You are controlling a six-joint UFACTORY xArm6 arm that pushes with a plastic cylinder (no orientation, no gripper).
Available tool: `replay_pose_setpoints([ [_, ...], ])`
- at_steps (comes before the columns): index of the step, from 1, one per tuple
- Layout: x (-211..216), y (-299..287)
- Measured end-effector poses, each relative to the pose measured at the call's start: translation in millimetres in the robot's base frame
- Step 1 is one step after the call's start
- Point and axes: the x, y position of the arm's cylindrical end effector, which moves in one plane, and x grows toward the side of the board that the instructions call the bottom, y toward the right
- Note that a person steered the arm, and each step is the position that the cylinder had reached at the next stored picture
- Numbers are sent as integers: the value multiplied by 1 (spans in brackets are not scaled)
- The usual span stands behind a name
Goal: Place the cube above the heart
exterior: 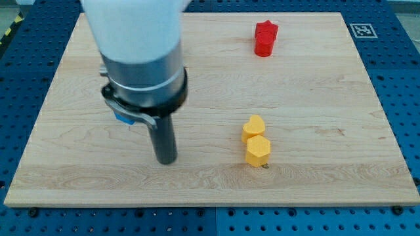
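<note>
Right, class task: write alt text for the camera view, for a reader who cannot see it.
A dark rod's tip rests on a wooden board, well to the view's left of a yellow heart touching a yellow hexagonal block. A red star block sits near the top.

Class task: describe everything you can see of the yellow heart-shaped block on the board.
The yellow heart block is a small, solid-looking piece with a matte, evenly coloured surface, its two lobes and notch showing on its top face. It lies flat on the wooden board, right of centre in the view. Its lower side meets the yellow hexagonal block just below it, apparently touching. The red star block sits far above, well apart. My tip is away to the view's left, not touching it.
</note>
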Motion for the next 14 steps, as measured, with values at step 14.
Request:
replay_pose_setpoints([
  [14, -32, -6],
])
